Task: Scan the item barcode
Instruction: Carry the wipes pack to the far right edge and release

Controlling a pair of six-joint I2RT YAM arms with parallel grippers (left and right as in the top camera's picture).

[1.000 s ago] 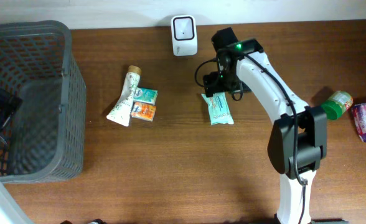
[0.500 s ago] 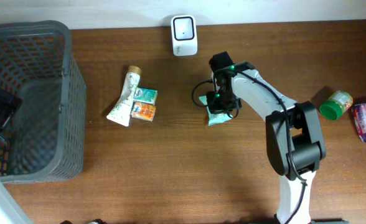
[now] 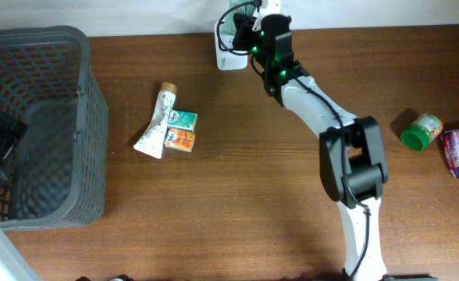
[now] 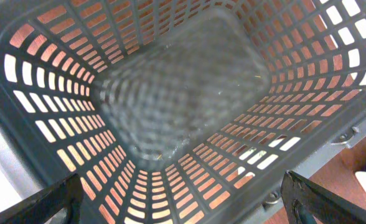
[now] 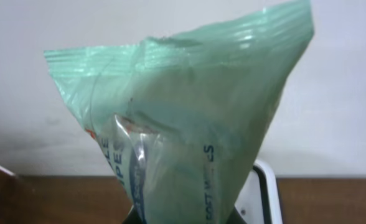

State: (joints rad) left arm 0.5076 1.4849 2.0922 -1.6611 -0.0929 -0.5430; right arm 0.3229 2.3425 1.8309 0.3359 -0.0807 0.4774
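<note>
Holding crinkly green plastic packet pinched in my right gripper, just in front of white box scanner. Turn printed face toward scanner window, hold steady, avoid creasing film.

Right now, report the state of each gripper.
Left gripper: open, holding nothing.
Right gripper: shut on the green packet.
</note>
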